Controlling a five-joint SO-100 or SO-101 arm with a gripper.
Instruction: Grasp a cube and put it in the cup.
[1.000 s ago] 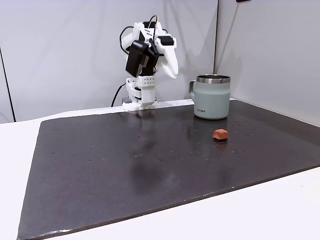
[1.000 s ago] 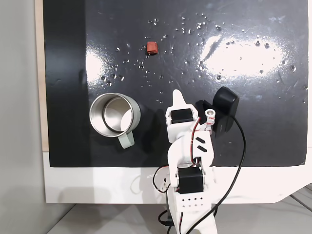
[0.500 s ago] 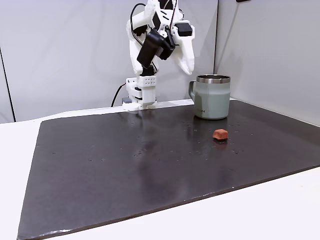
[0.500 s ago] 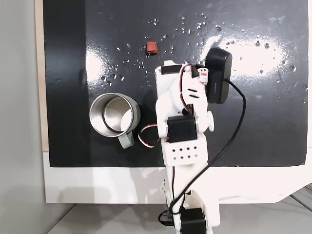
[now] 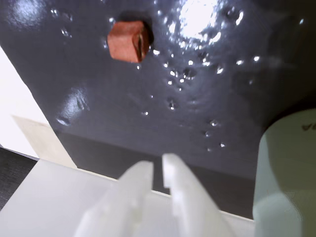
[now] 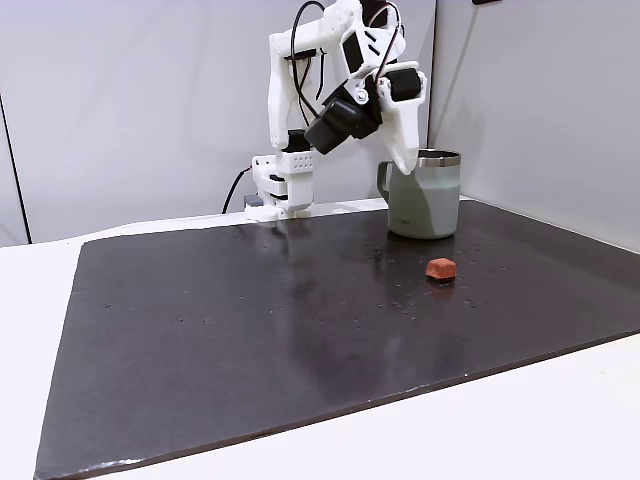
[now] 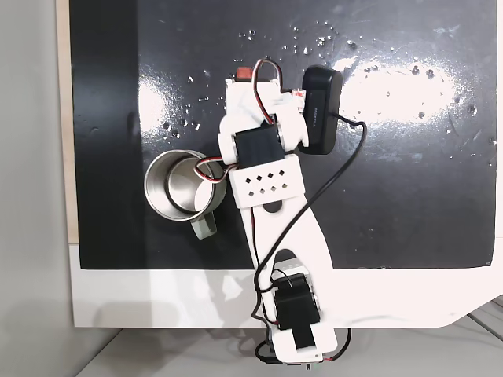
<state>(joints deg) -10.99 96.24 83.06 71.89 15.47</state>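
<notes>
Plain grey walls behind, and a big dark shiny mat on a white table, with little wet-looking spots near the middle.

On the mat, alone and not held: the cube, small and reddish-brown, a bit in front of the cup. Near the top of the wrist view too, flat on the mat, well apart from the white fingertips.

Cup upright at the back of the mat, pale grey-green with a shiny rim, handle to the left in the side fixed view. Empty inside in the fixed view from above.

Gripper high in the air, pointing down, close by the cup's rim. In the wrist view, two white fingers nearly together, just a thin gap, nothing between them.

Likely step: reaching out and down to the cube. No grab yet.

Possible trouble:
- Fingers this close together, so a poke at the cube and not a grab. Cube pushed away across the slick mat.
- Arm near the cup, so a bump on the rim or handle, and a tipped cup.
- Small rounded cube, easy to pinch crooked and drop.
</notes>
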